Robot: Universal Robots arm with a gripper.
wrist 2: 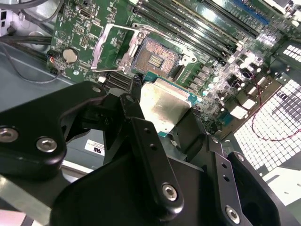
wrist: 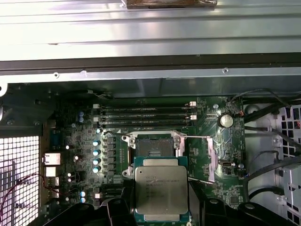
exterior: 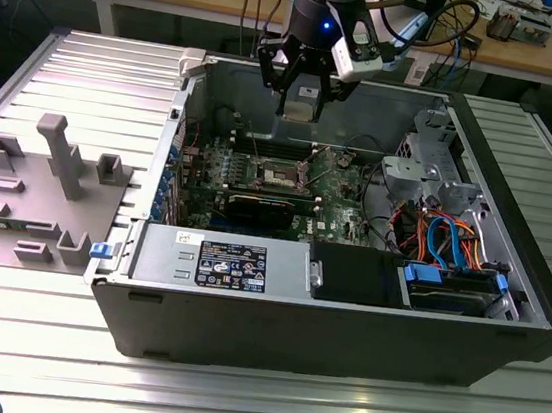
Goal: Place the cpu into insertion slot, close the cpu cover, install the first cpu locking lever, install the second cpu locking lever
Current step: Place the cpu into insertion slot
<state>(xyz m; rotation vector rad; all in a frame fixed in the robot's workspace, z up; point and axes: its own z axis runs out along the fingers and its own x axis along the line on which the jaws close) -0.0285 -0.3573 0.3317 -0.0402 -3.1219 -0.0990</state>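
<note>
Ribbed metal bench (exterior: 252,405) | one open computer case (exterior: 290,334) | jaws gripping one cpu (wrist: 161,195) | one insertion slot (wrist: 153,147) uncovered

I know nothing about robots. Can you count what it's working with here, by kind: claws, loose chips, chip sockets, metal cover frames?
gripper: 1, shut on the chip
cpu: 1, held above the board
insertion slot: 1, empty
cpu cover: 1, swung open
Total: 4
</note>
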